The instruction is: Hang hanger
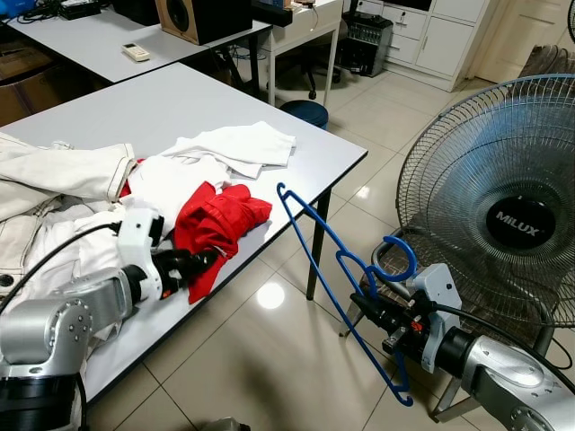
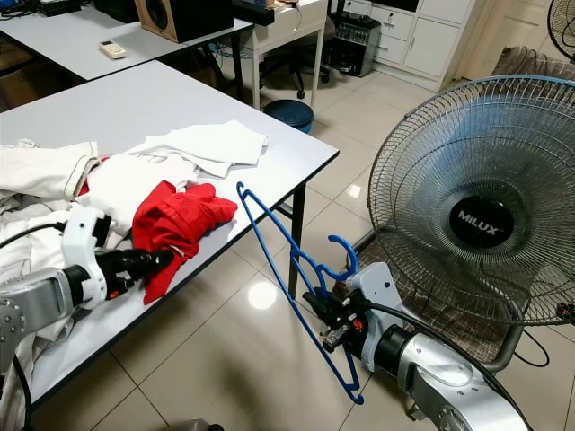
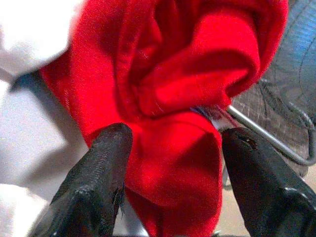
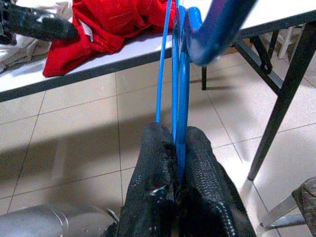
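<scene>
One thin blue plastic hanger point(image 1: 337, 278), hook curled, is held up beside the table, clamped between my right gripper's point(image 1: 377, 316) ribbed black fingers point(image 4: 207, 173). My left gripper point(image 3: 170, 163) stands spread around a fold of one crumpled red garment point(image 1: 218, 224). White clothes point(image 1: 235, 145) lie beside. One wire-grilled fan point(image 1: 503, 202) stands right.

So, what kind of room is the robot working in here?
Probably an office or workshop used as a test space: long grey work tables, a wooden loudspeaker box beside cables, white cabinets, and a tiled floor.
</scene>
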Controlling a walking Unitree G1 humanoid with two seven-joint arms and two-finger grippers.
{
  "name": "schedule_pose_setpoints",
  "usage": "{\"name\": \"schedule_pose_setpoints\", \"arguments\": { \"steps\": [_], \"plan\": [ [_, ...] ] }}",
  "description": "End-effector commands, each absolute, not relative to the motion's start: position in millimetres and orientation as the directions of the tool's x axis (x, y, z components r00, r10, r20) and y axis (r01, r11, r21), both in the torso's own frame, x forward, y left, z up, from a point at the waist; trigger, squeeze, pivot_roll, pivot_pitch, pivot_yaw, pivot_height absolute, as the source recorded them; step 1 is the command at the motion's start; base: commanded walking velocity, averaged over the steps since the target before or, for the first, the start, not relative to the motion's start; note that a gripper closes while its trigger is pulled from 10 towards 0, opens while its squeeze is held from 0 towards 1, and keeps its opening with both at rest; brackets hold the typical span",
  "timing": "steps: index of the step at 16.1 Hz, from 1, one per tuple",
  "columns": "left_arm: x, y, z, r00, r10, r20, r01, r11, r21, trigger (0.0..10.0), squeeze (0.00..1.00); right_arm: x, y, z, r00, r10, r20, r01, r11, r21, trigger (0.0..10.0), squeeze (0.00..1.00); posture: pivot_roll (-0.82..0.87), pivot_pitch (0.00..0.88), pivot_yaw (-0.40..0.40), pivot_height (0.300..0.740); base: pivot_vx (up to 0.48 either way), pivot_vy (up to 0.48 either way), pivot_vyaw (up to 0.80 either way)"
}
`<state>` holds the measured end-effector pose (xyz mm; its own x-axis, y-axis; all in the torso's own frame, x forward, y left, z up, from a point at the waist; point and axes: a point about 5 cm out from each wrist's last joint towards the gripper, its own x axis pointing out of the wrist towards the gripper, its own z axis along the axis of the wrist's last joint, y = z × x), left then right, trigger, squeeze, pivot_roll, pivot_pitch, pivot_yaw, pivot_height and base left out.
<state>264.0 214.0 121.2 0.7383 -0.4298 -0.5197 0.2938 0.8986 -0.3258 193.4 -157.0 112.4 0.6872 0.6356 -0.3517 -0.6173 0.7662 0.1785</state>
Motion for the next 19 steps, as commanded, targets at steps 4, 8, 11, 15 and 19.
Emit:
{"name": "schedule_pose_setpoints", "arguments": {
  "steps": [4,8,11,15,19],
  "plan": [
    [268.6,206.4,118.2,0.754,-0.405,-0.517,0.299,0.913,-0.279,0.0,0.00,193.9,-158.9,116.4,0.690,0.635,-0.347,-0.623,0.765,0.162,10.0,0.00,-0.16,0.000,0.016,0.740,0.000,0.000,0.00],
    [272.7,202.1,120.7,0.779,-0.414,-0.470,0.305,0.906,-0.292,0.0,0.00,193.4,-159.1,118.2,0.691,0.635,-0.347,-0.623,0.766,0.162,10.0,0.00,-0.17,0.000,0.020,0.740,0.000,0.000,0.00],
    [271.8,198.4,118.4,0.775,-0.419,-0.473,0.309,0.904,-0.295,0.0,0.00,192.9,-159.5,118.3,0.691,0.633,-0.349,-0.621,0.767,0.162,10.0,0.00,-0.17,0.002,0.020,0.740,0.000,0.000,0.00],
    [266.6,193.1,114.8,0.749,-0.433,-0.501,0.346,0.901,-0.260,0.0,0.00,193.1,-161.3,118.2,0.687,0.633,-0.357,-0.623,0.766,0.160,10.0,0.00,-0.17,0.008,0.012,0.740,0.000,0.000,0.00],
    [269.1,194.2,119.4,0.766,-0.417,-0.489,0.363,0.909,-0.206,0.0,0.00,194.1,-161.8,118.0,0.686,0.633,-0.359,-0.624,0.766,0.157,10.0,0.00,-0.17,0.008,0.011,0.740,0.000,0.000,0.00]
  ]
}}
